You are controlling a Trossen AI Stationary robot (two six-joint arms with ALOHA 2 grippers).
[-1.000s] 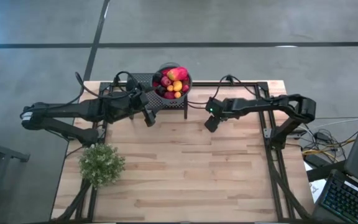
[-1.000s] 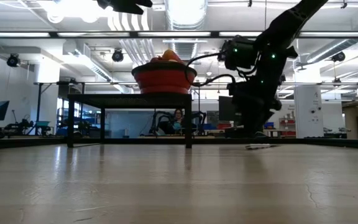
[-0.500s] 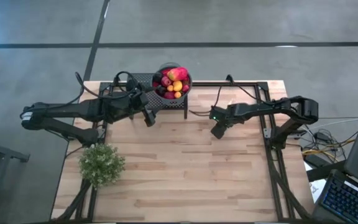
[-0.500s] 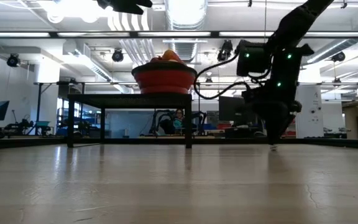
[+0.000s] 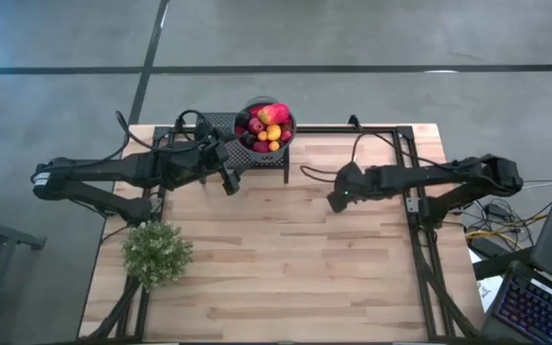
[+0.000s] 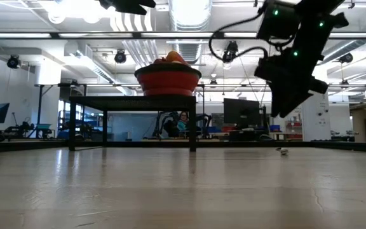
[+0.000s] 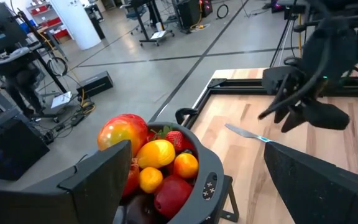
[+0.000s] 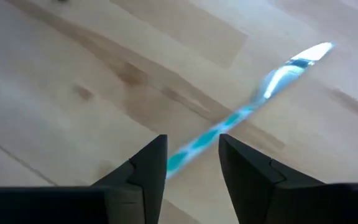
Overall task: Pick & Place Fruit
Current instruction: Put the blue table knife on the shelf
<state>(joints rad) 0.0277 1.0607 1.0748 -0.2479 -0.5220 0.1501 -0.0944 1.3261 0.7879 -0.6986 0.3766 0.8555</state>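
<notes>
Fruit [image 5: 265,127]: heaped in a dark bowl [image 7: 211,180] on a black stand [image 6: 132,102], top centre of the high view.
Left tool [image 5: 228,179]: fingers spread, hanging just left of the bowl.
Right tool [image 8: 191,163]: fingers slightly parted, above a silver knife [image 8: 294,65] with a teal handle lying on the tabletop [image 5: 286,268], right of centre.
Plant [image 5: 156,252]: lower left.

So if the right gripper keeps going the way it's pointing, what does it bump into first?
Probably the silver knife lying on the wooden table. The right gripper hangs open above it, its handle lined up between the fingers. How far down is hard to tell.
</notes>
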